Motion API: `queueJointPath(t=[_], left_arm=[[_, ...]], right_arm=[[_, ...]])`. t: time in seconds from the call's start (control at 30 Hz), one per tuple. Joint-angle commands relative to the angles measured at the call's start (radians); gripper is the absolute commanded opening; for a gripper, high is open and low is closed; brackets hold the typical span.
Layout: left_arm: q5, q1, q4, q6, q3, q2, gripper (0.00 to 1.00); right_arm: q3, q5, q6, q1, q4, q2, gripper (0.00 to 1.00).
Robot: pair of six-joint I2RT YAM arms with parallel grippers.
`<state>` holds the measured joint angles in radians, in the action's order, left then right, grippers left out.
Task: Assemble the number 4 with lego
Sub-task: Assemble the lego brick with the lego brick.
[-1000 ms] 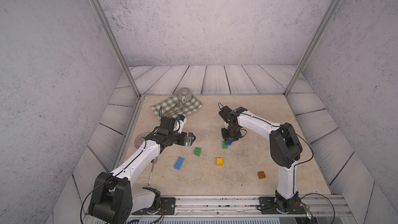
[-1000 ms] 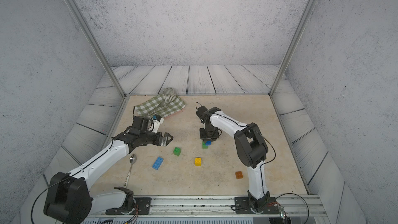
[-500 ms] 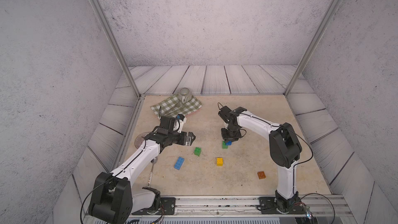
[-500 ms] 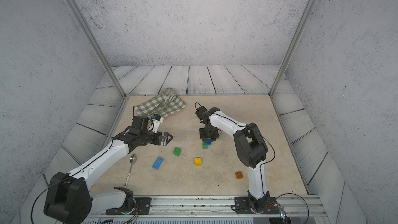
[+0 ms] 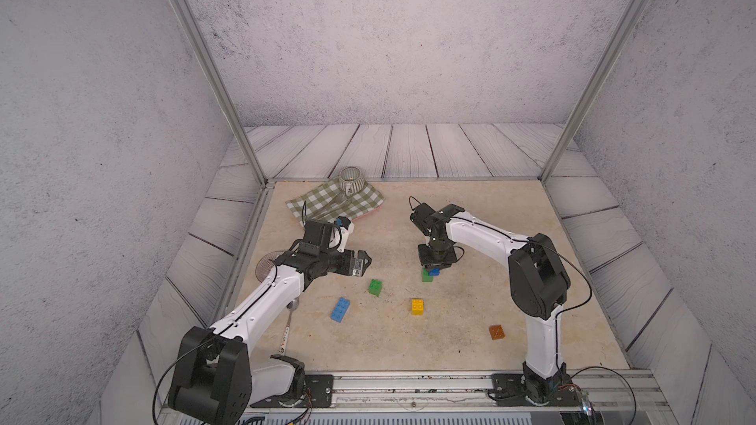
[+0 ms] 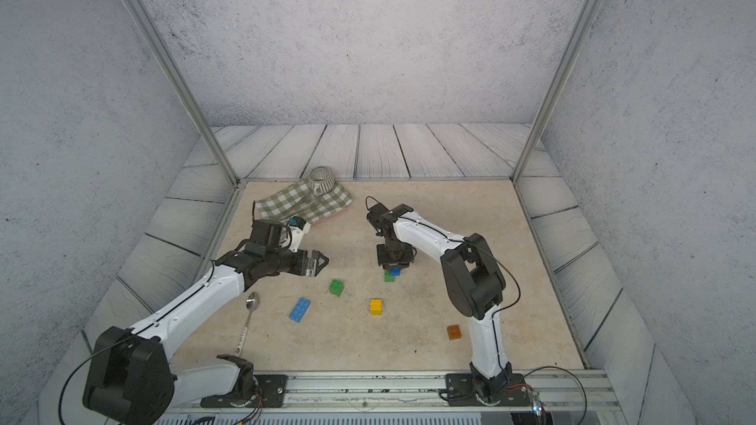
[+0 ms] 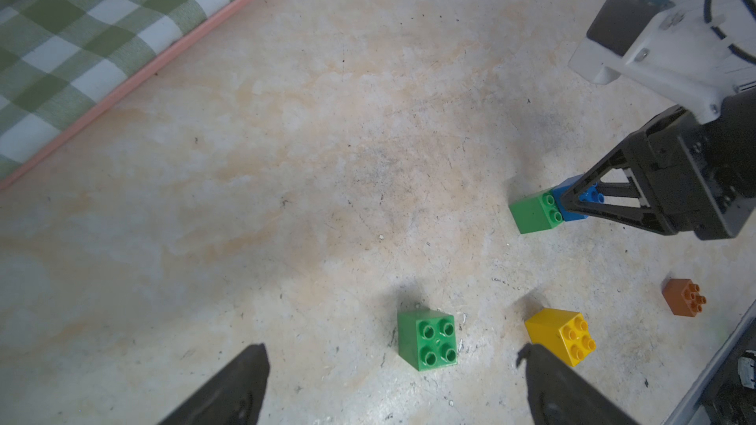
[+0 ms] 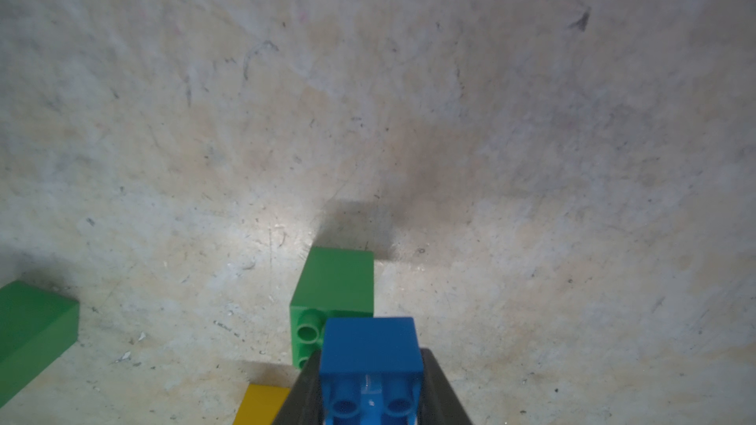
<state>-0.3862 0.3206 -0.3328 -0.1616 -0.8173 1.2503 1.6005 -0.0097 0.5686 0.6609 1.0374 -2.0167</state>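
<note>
Mostly hidden under the right gripper, the dark blue brick is clamped, overlapping a green brick at centre; seating unclear. Left gripper jaws apart, well left of it

a dark blue brick, pinched in the right gripper, covers half the studded top of a green brick. lying loose, studs up, well apart: a second green brick, a long light-blue brick, a yellow brick, an orange-brown square.

No legible text anywhere; only a faint, unreadable mark on the spoon handle.
</note>
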Motion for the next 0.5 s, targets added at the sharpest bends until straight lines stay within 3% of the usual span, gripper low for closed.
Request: queueJointPath(t=[0.0,0.47], left_arm=[[0.003,-0.01,-0.006,-0.001,-0.029,0.005,1.0],[0.006,-0.012,-0.006,-0.002,-0.028,0.003,1.0]], right_arm=[[-0.057,-0.001,0.011,0.014,-0.017,-0.124,0.0],[-0.054,-0.061,0.011,0.002,-0.021,-0.171,0.0]])
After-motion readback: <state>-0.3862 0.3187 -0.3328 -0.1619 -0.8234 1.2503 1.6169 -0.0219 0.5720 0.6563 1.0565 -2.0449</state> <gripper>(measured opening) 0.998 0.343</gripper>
